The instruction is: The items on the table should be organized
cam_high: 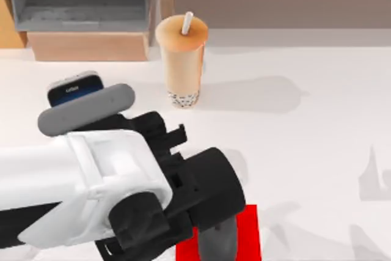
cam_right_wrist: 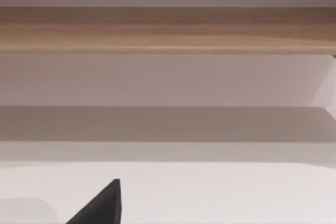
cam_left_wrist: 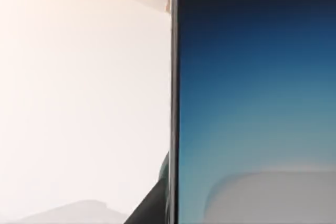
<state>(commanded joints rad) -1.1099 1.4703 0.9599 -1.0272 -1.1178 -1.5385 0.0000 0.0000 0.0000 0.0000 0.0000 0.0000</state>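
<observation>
So the white-and-black left arm (cam_high: 122, 194) reaches in from the lower left of the top view, covering most of that corner, wrist aimed toward the upper left. Its gripper is hidden under the arm, so I can't tell whether it's clenched or released. The black smartphone with the glowing blue screen (cam_high: 74, 87) pokes out at upper left, and the left wrist view has its screen (cam_left_wrist: 252, 98) up close. The tall tan bubble-tea cup with white straw (cam_high: 182, 59) stands top centre on the plain white table (cam_high: 305, 151). The small dark grey computer mouse (cam_high: 215, 241) sits on the red square mat (cam_high: 247, 236) at the bottom edge.
</observation>
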